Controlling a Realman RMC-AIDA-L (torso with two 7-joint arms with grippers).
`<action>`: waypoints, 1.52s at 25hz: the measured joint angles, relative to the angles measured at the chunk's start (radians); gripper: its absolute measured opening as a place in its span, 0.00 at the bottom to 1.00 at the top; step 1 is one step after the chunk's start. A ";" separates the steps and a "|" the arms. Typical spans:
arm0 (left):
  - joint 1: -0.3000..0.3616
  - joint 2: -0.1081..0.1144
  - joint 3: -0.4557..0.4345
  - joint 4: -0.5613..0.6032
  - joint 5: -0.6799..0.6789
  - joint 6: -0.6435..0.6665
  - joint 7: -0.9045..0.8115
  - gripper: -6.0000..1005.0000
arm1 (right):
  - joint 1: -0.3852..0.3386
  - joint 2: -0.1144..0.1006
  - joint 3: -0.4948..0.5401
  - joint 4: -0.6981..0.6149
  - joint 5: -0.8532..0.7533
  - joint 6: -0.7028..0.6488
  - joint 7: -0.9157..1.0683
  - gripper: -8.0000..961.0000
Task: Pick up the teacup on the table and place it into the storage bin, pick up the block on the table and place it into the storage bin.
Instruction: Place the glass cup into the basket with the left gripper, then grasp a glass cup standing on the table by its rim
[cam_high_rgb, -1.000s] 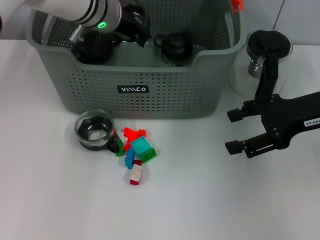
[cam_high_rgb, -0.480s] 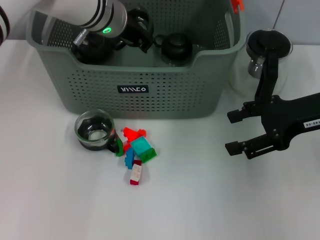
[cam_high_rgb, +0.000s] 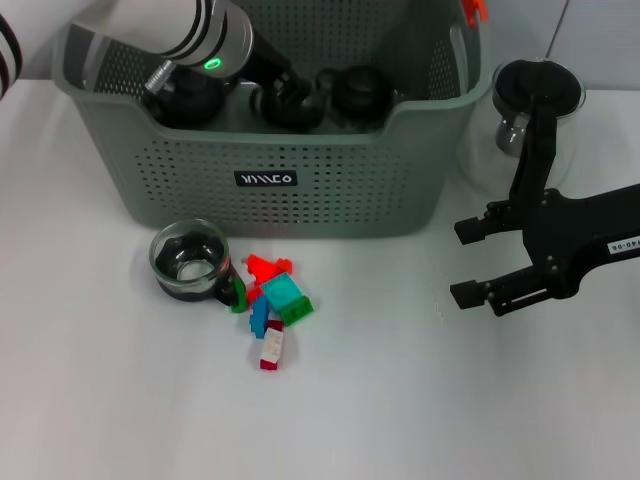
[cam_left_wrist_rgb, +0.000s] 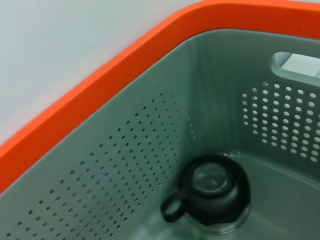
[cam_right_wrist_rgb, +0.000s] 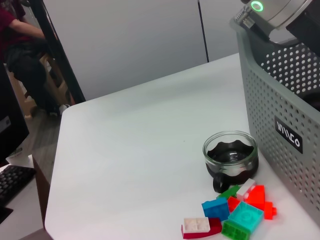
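Our left gripper (cam_high_rgb: 288, 100) is down inside the storage bin (cam_high_rgb: 420, 170), seemingly letting go of a dark cup (cam_high_rgb: 290, 103), though we cannot tell for sure. The teacup (cam_high_rgb: 190, 261) sits on the table (cam_high_rgb: 400, 400) just in front of the bin's front wall, touching the block (cam_high_rgb: 272, 346) cluster. It lies below the left arm's reach, while the right gripper (cam_high_rgb: 478, 262) hangs open, well off to the other side.

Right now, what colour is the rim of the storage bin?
Orange rim on the grey-green storage bin; the left wrist view shows it best.
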 joint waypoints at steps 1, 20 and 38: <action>0.000 0.000 -0.001 0.002 0.000 0.001 0.000 0.23 | 0.001 0.000 0.000 0.000 0.000 0.000 0.000 0.95; 0.198 -0.010 -0.016 0.684 -0.001 0.470 -0.088 0.81 | 0.008 0.000 0.005 -0.003 0.005 0.003 -0.002 0.95; 0.591 -0.062 0.107 1.276 -0.155 0.891 0.028 0.83 | 0.006 0.003 0.017 0.014 0.006 0.033 -0.008 0.95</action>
